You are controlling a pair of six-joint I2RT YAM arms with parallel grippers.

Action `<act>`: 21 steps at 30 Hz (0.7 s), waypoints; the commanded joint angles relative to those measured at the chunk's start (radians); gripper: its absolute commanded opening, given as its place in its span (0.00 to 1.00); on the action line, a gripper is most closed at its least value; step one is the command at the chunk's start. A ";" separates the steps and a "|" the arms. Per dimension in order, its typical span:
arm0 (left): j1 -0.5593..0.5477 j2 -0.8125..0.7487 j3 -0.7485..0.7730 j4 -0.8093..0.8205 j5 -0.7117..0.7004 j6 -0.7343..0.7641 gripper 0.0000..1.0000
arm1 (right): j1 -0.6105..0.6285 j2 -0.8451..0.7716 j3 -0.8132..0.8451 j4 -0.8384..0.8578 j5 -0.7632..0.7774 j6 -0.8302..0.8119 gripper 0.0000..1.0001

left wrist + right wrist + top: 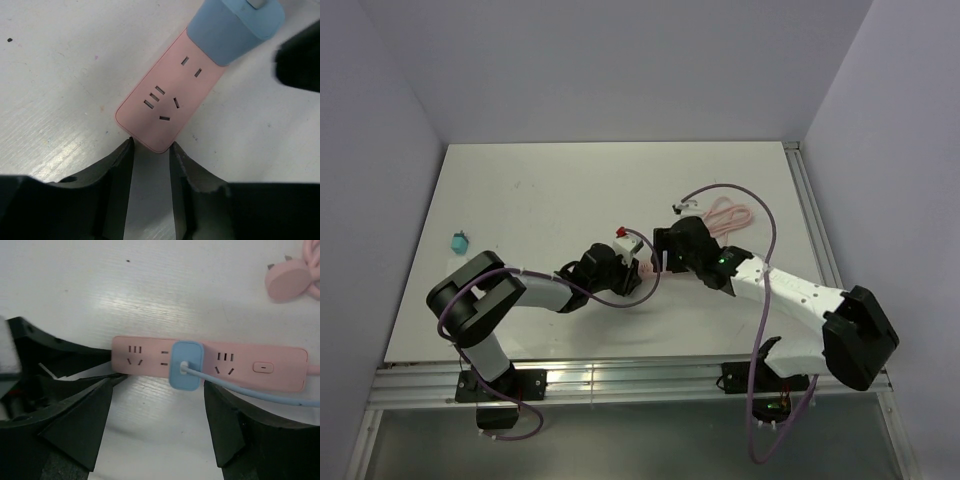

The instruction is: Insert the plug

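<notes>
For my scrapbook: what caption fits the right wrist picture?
Open right gripper facing a pink power strip, light-blue corded plug seated.

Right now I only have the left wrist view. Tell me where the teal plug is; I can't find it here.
Observer: In the top view the plug lies alone near the left edge of the table.
Operator: Report the right gripper.
Observer: The right gripper is open, its fingers spread wide beside the power strip, holding nothing.
Operator: Check the strip's far end.
Observer: A switch sits at that end.
</notes>
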 commanded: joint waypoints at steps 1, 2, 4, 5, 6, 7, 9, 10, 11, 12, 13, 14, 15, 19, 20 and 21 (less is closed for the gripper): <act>0.003 -0.037 0.027 -0.003 0.003 -0.016 0.40 | -0.010 -0.096 0.015 0.005 -0.101 -0.030 0.81; 0.003 -0.052 0.019 -0.005 0.001 -0.022 0.46 | -0.010 -0.120 0.012 -0.007 -0.118 -0.029 0.81; 0.005 -0.107 0.004 -0.005 0.012 -0.036 0.51 | -0.012 -0.198 -0.008 -0.035 -0.143 -0.021 0.81; 0.005 -0.129 -0.004 -0.013 0.021 -0.042 0.54 | -0.010 -0.228 -0.016 -0.067 -0.146 -0.016 0.81; 0.003 -0.167 -0.005 -0.029 0.025 -0.048 0.54 | -0.010 -0.259 -0.030 -0.084 -0.149 -0.012 0.81; 0.005 -0.184 -0.004 -0.071 0.029 -0.055 0.57 | -0.012 -0.317 -0.036 -0.111 -0.155 -0.007 0.81; 0.006 -0.240 -0.002 -0.114 0.015 -0.080 0.84 | -0.012 -0.371 -0.056 -0.133 -0.175 0.011 0.81; 0.008 -0.262 -0.004 -0.147 0.009 -0.092 0.88 | -0.012 -0.420 -0.062 -0.140 -0.187 0.014 0.81; 0.014 -0.282 -0.004 -0.164 -0.002 -0.106 0.92 | -0.012 -0.439 -0.070 -0.145 -0.203 0.019 0.80; 0.015 -0.322 -0.002 -0.183 -0.019 -0.138 0.94 | -0.010 -0.454 -0.073 -0.153 -0.204 0.022 0.80; 0.021 -0.343 -0.001 -0.222 -0.025 -0.154 0.97 | -0.010 -0.474 -0.071 -0.173 -0.204 0.024 0.80; 0.034 -0.388 0.001 -0.243 -0.036 -0.172 0.99 | -0.010 -0.482 -0.064 -0.182 -0.204 0.022 0.80; 0.040 -0.409 0.004 -0.270 -0.071 -0.212 0.99 | -0.012 -0.493 -0.061 -0.191 -0.204 0.016 0.80; 0.093 -0.528 0.056 -0.423 -0.224 -0.302 0.99 | -0.010 -0.509 -0.056 -0.206 -0.198 -0.007 0.79; 0.121 -0.558 0.076 -0.533 -0.276 -0.331 0.99 | -0.010 -0.511 -0.051 -0.208 -0.200 -0.009 0.79; 0.141 -0.568 0.099 -0.598 -0.375 -0.386 0.99 | -0.010 -0.511 -0.050 -0.208 -0.204 -0.010 0.79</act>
